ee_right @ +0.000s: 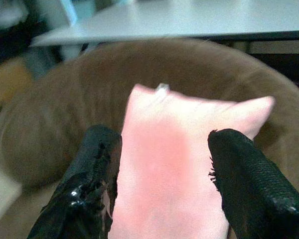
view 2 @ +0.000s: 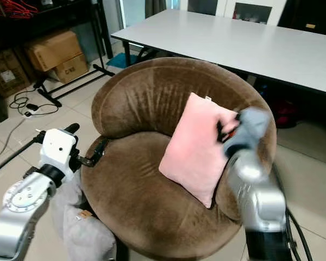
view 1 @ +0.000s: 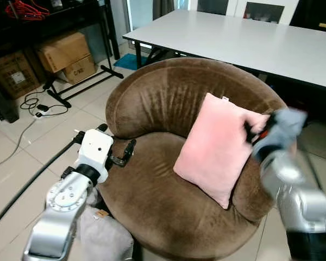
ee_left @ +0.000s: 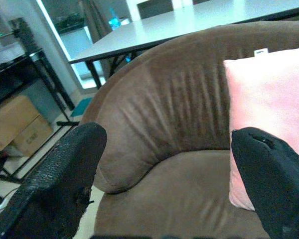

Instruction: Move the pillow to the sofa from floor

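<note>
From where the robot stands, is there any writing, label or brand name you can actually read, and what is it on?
No text can be read with confidence.
Smaller cardboard box: dark print on its side, too small to read.
Dark box: a white label, blurred.
Pink pillow: a small white tag at its top edge, nothing legible on it.
Grey cloth on the floor: a small tan tag, too small to read.

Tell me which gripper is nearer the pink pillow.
Right. The right gripper is at the pink pillow's upper right edge, fingers open; the left gripper hangs open off the sofa's left front.
</note>
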Tool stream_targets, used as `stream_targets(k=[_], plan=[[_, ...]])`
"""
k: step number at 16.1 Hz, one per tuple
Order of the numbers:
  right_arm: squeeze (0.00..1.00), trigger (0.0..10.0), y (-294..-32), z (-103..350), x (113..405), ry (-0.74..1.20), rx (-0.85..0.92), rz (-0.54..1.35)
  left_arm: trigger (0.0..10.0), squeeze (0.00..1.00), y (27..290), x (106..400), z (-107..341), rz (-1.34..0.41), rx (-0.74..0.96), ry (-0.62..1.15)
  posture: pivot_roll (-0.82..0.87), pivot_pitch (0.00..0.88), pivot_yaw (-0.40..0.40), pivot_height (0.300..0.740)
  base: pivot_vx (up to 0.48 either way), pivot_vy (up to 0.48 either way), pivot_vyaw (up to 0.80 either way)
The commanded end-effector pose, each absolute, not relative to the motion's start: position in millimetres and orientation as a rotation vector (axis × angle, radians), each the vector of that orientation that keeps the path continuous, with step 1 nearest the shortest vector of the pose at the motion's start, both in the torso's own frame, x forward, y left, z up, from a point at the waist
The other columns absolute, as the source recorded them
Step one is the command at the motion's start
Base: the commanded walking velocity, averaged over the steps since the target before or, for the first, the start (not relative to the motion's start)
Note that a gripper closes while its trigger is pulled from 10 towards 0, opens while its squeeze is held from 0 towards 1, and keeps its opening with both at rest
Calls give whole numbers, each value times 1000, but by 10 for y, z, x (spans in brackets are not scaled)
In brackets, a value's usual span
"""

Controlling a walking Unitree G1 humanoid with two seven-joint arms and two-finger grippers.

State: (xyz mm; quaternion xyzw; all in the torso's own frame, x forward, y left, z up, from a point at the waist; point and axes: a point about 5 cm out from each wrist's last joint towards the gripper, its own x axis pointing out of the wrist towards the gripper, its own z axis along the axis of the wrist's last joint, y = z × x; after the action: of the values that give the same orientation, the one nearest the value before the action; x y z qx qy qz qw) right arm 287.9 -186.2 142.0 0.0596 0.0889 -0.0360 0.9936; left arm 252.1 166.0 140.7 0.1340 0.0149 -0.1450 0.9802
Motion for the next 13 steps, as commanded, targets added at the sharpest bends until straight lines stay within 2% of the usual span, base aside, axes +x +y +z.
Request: stream_targets(k=[1, 5, 11, 13], plan=[[0, 10000, -1808, 1446, 2864, 176, 60, -40, 10000, 0, 1687, 2527, 1400, -256, 276, 30, -119, 0, 48, 740, 0, 0, 0], [0, 10000, -1688, 1321, 2707, 202, 95, 37, 10000, 0, 1682, 2512, 1374, -213, 262, 29, -110, 0, 35, 740, 0, 0, 0], [0, 10000, -1655, 1333, 2716, 195, 78, 56, 10000, 0, 1690, 2527, 1387, -201, 268, 26, -107, 0, 37, 740, 0, 0, 0], [0, 10000, -1652, 1334, 2716, 194, 77, 58, 10000, 0, 1690, 2527, 1388, -200, 269, 25, -107, 0, 37, 740, -266, 0, 0]])
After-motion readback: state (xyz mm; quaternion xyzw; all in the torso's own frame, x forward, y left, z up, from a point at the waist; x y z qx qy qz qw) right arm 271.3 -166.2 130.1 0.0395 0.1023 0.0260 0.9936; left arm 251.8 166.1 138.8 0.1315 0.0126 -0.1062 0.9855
